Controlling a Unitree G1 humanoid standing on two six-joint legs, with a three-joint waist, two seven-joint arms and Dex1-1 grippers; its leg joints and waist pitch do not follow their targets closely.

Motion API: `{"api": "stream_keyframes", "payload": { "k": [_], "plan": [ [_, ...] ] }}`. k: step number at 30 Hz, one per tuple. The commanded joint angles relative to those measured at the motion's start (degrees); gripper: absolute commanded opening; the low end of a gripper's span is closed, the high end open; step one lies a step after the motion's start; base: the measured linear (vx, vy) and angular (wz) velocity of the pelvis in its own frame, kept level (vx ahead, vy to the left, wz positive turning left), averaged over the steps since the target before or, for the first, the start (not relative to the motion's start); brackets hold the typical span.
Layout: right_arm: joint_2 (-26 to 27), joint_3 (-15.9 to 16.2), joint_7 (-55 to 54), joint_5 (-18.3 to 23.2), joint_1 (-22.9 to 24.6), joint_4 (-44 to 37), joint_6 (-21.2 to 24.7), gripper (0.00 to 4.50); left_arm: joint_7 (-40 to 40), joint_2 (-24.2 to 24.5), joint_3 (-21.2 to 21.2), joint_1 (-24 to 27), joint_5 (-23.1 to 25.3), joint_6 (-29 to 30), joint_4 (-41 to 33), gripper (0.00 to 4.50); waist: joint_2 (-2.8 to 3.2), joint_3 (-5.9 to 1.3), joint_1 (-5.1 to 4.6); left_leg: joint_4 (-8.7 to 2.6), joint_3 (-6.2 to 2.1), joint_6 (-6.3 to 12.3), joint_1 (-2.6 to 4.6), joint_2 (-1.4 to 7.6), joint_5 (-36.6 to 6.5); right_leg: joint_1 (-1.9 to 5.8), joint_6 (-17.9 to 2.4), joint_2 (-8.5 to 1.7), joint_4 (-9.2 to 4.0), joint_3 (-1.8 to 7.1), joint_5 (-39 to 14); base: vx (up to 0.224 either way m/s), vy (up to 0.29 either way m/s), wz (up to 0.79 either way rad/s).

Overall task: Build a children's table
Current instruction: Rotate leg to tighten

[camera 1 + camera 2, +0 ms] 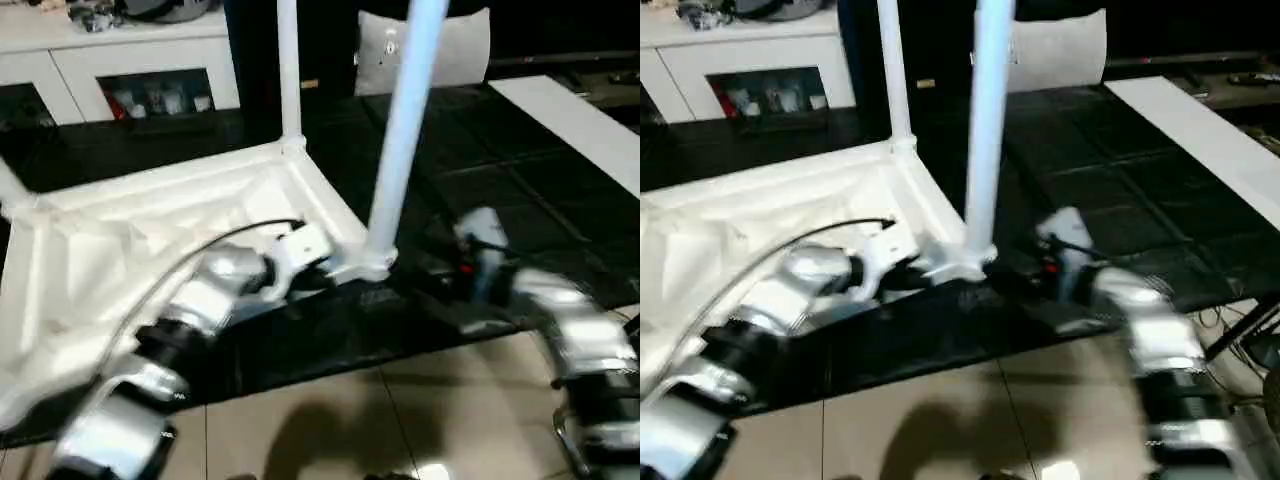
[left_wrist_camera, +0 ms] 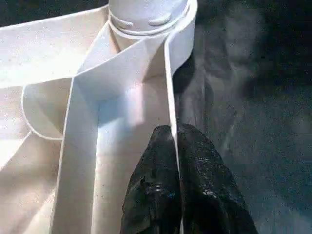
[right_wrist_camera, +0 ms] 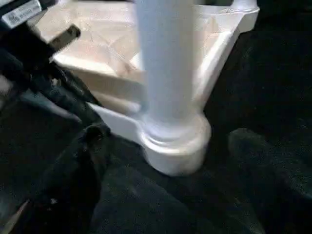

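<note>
Left wrist view: left end effector (image 2: 174,146) clenched on the ribbed rim of the white plastic tabletop (image 1: 150,230), upside down on the black-covered work table. Smooth tapered legs (image 1: 405,130) stand in round corner sockets; right end effector (image 3: 165,161) released beside one.

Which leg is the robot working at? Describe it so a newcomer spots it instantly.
Find the upside-down white tabletop on the black-covered work table. Two legs stand up from its right-hand corners. It is the nearer leg, in the corner socket between the two grippers; the far leg stands nearer the cabinet.

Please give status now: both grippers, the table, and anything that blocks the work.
Left gripper shut on the side rim of the white plastic tabletop, which lies upside down. Right gripper open beside the near white tubular leg, standing in its corner socket. Nothing blocking.
</note>
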Motion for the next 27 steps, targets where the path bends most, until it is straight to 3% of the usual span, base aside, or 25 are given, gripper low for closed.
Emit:
{"api": "stream_keyframes", "payload": {
  "k": [1, 7, 8, 12, 17, 27],
  "plan": [
    [-0.9, 1.8, 4.3, -0.5, -0.5, -1.6, -1.7, 4.42, -4.9, 0.8, -3.5, -0.8, 1.3, -4.1, -0.4, 0.00, -1.02, -3.75, 0.28, -3.49, -1.00, 6.62, 0.01, 2.82, -6.2, 3.96, -7.5, -4.32, -4.75, 3.89, -16.2, 0.000, 0.000, 0.00],
    [-3.4, 4.3, 12.1, 0.4, -1.1, -1.4, -1.1, 4.42, -13.4, 2.8, -6.3, -0.2, 0.3, -9.1, -1.3, 0.00, -0.94, -3.95, 1.72, -3.41, -0.88, 7.05, 0.12, 3.24, -4.5, 3.87, -9.0, -4.55, -4.06, 4.14, -13.4, 0.000, 0.000, 0.00],
    [-3.9, 4.8, 14.1, 0.8, -1.1, -1.6, -0.8, 4.42, -14.5, 3.0, -6.6, -0.1, 0.1, -10.0, -1.3, 0.00, -0.82, -4.00, 2.46, -3.38, -0.84, 7.02, 0.34, 3.36, -4.4, 3.76, -9.0, -4.59, -3.94, 4.16, -13.2, 0.000, 0.000, 0.00],
    [-5.0, 7.2, 20.9, 2.7, -1.0, -2.3, 1.3, 3.99, -19.4, 3.8, -8.5, 0.2, -0.3, -13.0, -2.1, 0.00, -1.07, -3.93, 3.24, -3.48, -0.82, 6.58, 0.34, 3.45, -4.7, 3.76, -8.7, -4.73, -4.00, 4.23, -14.1, 0.000, 0.000, 0.00],
    [-5.0, 7.6, 22.8, 3.7, -1.0, -2.8, 2.4, 3.72, -21.3, 3.9, -8.9, 0.5, -0.7, -13.5, -2.9, 0.00, -1.12, -3.91, 3.68, -3.62, -0.88, 5.67, 0.36, 3.54, -4.9, 3.74, -8.1, -4.77, -4.11, 4.27, -15.4, 0.000, 0.000, 0.00],
    [-3.8, 8.8, 24.1, 3.5, -0.8, -2.5, 2.9, 2.67, -22.8, 3.7, -9.4, 1.0, -0.8, -14.6, -3.8, 0.00, -1.17, -3.97, 3.72, -3.57, -0.89, 5.04, 0.24, 3.37, -4.8, 3.79, -7.5, -4.74, -4.16, 4.19, -15.9, 0.000, 0.000, 0.00]
  ]
}}
